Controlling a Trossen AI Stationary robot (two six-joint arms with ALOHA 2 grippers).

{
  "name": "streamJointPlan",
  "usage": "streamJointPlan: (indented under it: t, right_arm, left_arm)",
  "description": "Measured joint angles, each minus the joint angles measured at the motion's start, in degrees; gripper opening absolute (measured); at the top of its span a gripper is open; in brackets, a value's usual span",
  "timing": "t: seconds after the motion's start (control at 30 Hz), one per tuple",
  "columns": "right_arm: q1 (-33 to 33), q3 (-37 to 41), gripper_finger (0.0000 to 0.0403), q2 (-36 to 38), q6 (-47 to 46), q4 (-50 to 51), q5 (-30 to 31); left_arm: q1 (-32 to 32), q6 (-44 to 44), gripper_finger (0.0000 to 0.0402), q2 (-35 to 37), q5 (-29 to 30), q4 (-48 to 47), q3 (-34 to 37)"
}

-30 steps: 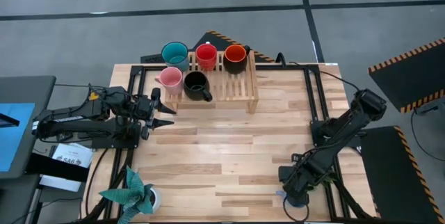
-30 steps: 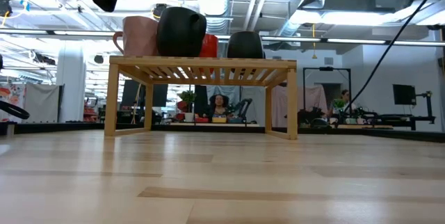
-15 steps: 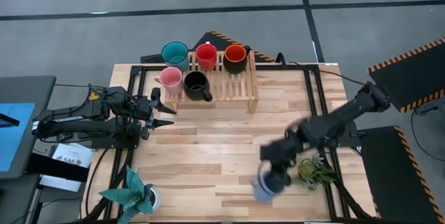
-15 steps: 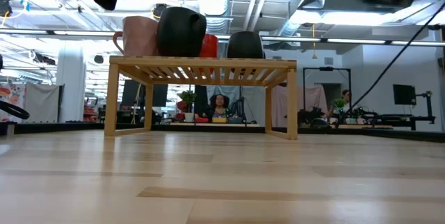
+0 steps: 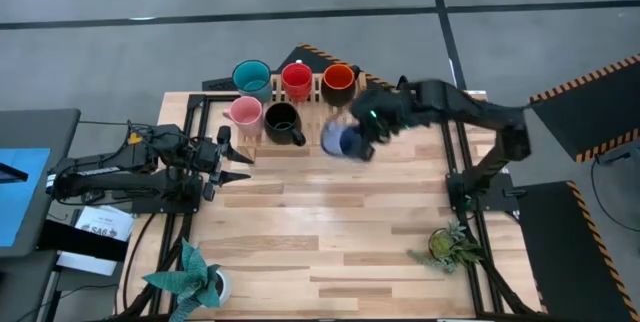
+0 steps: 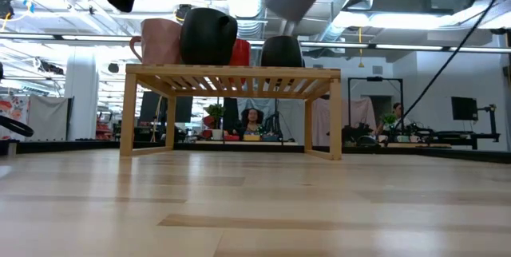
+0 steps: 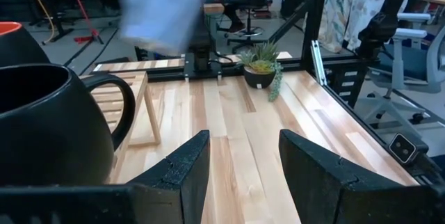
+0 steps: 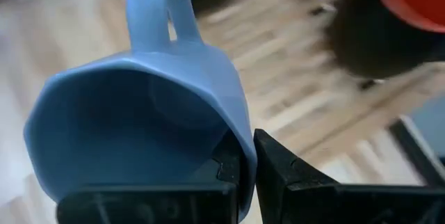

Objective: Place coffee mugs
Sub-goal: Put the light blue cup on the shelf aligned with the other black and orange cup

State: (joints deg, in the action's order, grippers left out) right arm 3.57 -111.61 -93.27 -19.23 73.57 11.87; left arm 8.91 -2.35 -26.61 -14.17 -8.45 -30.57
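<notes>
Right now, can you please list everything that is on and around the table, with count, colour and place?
wooden rack: one, light wood, far middle of the table.
mugs on the rack: five; teal mug, red mug and orange-and-dark mug in the back row, pink mug and black mug in front.
pale blue mug: one, held above the rack's right front part.
potted plants: two; teal-leaved plant at the near left corner, green plant near the right edge.
table: one, light wood.
left end effector: open, waiting left of the rack.
right end effector: shut on the pale blue mug's rim.
</notes>
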Motion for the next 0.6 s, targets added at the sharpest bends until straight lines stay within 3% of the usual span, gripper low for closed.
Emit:
streamJointPlan:
  t: [0.23, 0.6]
  right_arm:
    - [7.48, -8.84, 0.0041, -9.25, 1.79, 3.52, 1.16]
    - [10.97, -9.75, 0.0041, -14.92, 4.32, 5.15, 1.76]
  left_arm:
    - [0.00, 0.07, 0.0158, 0.00, 0.01, 0.10, 0.00]
    - [0.00, 0.09, 0.0158, 0.00, 0.00, 0.11, 0.00]
